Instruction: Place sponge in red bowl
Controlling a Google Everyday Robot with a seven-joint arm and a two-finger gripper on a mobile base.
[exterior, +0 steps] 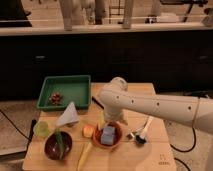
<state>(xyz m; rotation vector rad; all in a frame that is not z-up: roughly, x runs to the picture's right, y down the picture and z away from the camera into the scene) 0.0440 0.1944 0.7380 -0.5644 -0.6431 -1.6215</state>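
Nearest the front edge of the wooden table (150, 155) there is a small dark mark (161, 162) printed on the board, too faint to read as letters.

Just behind that, the red bowl (107, 136) sits near the middle of the board with the sponge (108, 135) lying inside it. The sponge is a blue-grey block lying flat, its long side running roughly from the front of the table toward the back, tipped a little to the right. The gripper (111, 121) hangs right over the back rim of this bowl, at the end of the white arm (155, 106) that reaches in from the right. I cannot tell how far its jaws are apart or whether they have hold of anything, since the arm's bulky wrist hides them.

Left of the jaws and lower, a dark maroon bowl (58, 145) holds a green thing (60, 142) lying across it. A long yellow piece (84, 154) lies between the two bowls, and a small orange piece (88, 131) touches the red bowl's left side. To the right of the jaws lies a brush (142, 133) with a pale handle and dark head.

Further left are a yellow-green cup (41, 129) and a pale folded cloth (68, 115). Beyond them, behind and left of the jaws, a green tray (75, 89) holds a small reddish-brown cluster (56, 98).
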